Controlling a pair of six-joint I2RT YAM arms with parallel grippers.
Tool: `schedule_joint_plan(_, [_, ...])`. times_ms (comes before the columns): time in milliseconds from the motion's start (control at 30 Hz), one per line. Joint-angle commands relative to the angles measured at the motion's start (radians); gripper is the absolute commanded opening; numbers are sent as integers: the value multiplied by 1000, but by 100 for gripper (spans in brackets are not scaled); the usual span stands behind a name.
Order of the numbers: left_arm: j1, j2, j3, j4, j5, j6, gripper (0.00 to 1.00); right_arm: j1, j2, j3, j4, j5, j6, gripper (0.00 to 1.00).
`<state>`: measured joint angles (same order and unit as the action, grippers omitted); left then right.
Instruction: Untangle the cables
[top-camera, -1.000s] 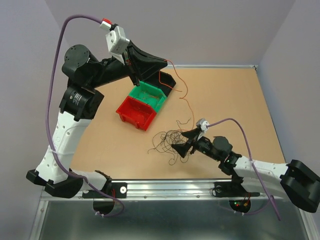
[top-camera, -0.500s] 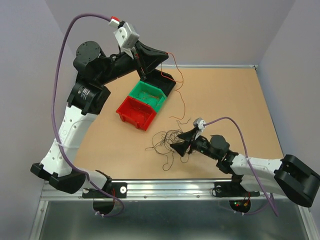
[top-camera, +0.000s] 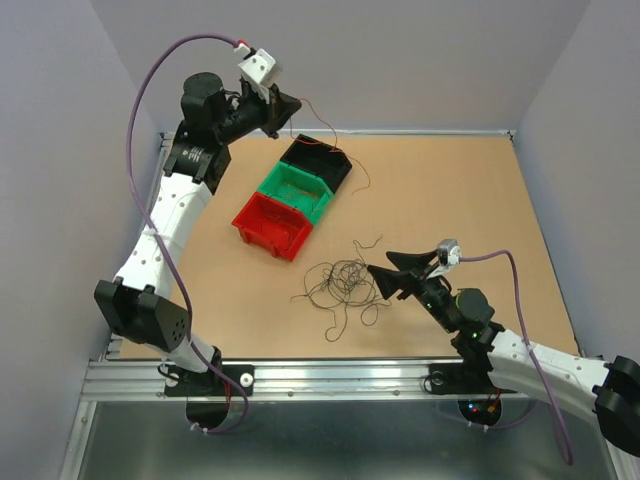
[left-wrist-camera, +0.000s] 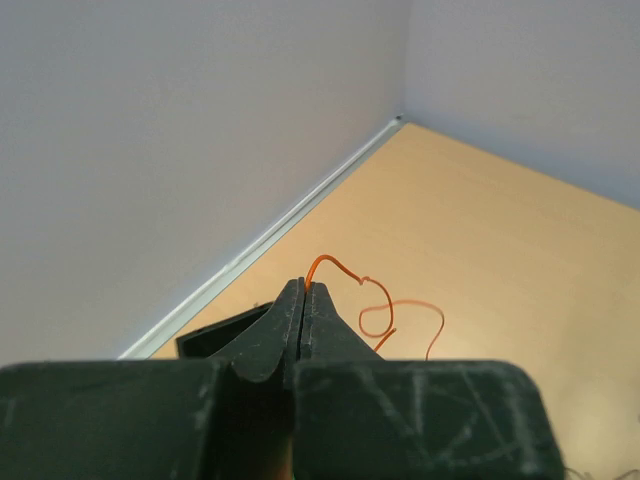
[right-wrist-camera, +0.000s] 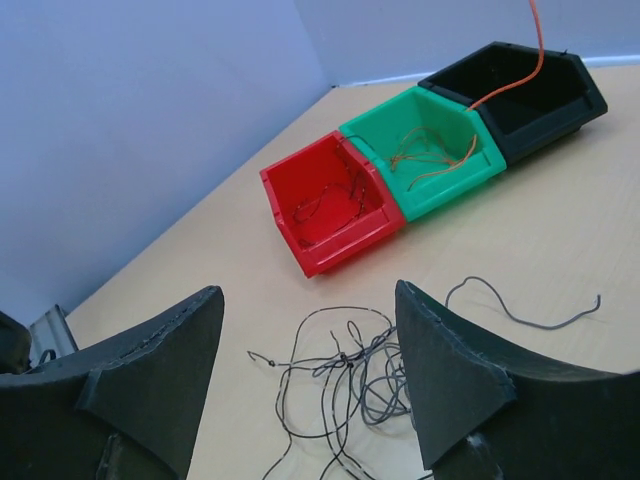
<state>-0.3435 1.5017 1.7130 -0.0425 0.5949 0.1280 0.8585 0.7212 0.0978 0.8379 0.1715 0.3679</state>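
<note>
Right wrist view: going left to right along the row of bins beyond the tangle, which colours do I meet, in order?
Red bin → green bin → black bin.

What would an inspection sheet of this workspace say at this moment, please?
Surface: tan table, flat.
Job's things: dark tangle loose on the table; orange wire trailing down across the black bin; dark wires in the red bin; orange-brown wires in the green bin.
Clutter: nothing seen.
Grippers: left gripper held high, shut on the orange wire; right gripper open, near the dark tangle, holding nothing.
Cables: lilac arm cables in loose loops, apart from the dark tangle.
Surroundings: pale walls; metal rail at the near edge.
</note>
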Motion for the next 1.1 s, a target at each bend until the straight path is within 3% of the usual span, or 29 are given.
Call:
schedule_joint_plan(0, [112,34,-16,95,129,56,0,2,-14,-13,4,65,11,74])
schedule_joint_plan(333, [169,64,-243,108,227,298,0,1,-9,-6,-10,75,14,74])
schedule_joint_plan(567, [187,112,-289,113,201,338,0,2,0,2,-13,66,9,74])
schedule_joint_plan(767, [195,45,-309,144,235,331,0,1,6,3,-14,65,11,74])
schedule_joint_plan(867, [195,-3,-317,77,250,432,0,2,3,3,-16,62,9,74])
schedule_joint_plan(1067, [196,-92,-342,107,201,444,0,2,17,11,-19,56,8,74])
